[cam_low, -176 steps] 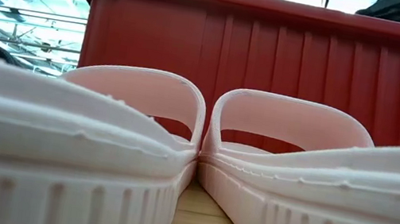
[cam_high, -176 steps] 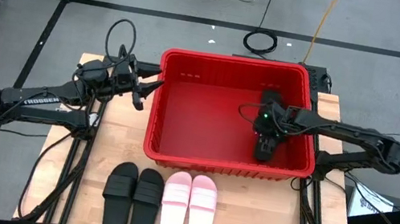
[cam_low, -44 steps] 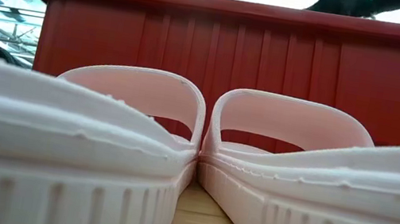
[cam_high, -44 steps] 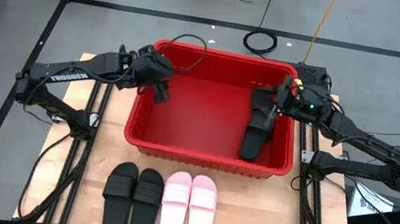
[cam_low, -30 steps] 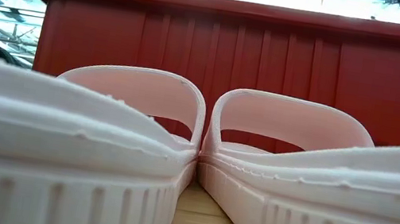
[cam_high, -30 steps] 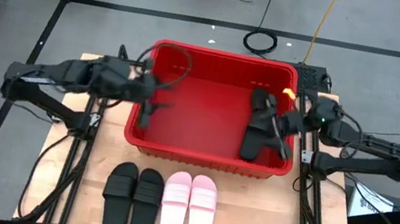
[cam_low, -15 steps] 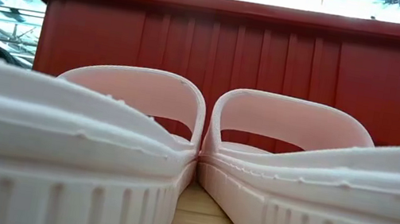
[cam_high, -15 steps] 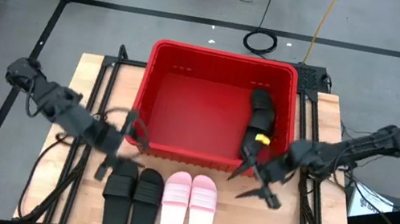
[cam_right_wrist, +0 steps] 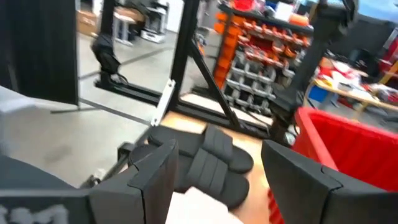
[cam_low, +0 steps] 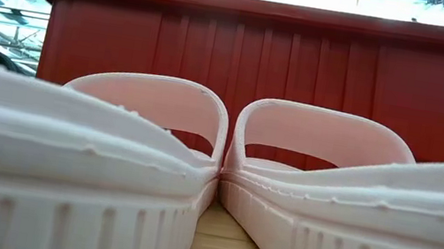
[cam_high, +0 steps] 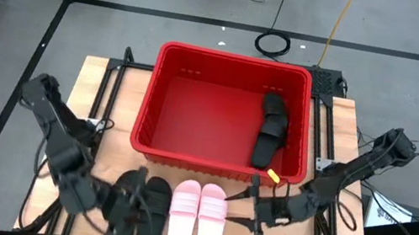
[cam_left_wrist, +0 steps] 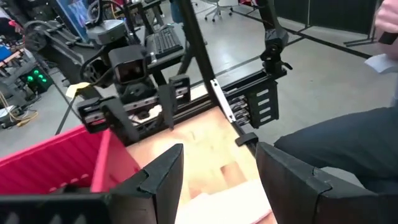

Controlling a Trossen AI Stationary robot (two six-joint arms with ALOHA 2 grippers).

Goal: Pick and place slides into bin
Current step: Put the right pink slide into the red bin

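one black slide lies inside the red bin (cam_high: 162, 105), near its 3 o'clock wall. the bin sits on the table (cam_high: 348, 132) toward 12 o'clock. four more slides wait in a row on the table at 6 o'clock of the bin: a black pair (cam_high: 139, 208) on the 9 o'clock side and a pink pair (cam_high: 196, 218) just beside it toward 3 o'clock, the inner black slide touching the inner pink one.

the left end effector (cam_high: 129, 206) is high over the black pair, its arm bent in from the table's 9 o'clock edge; its fingers (cam_left_wrist: 165, 171) stand wide apart with nothing between them. the right end effector (cam_high: 249, 212) hangs just at 3 o'clock of the pink pair, fingers (cam_right_wrist: 155, 171) spread and empty, pointing toward 9 o'clock; its arm reaches in from the table's 3 o'clock edge.

from table height the pink pair fills the foreground, toes pressed together, with the bin's ribbed red wall (cam_low: 268, 56) upright behind them. in the right wrist view the black pair lies on the wood ahead of the fingers, and the bin's corner shows off to one side.
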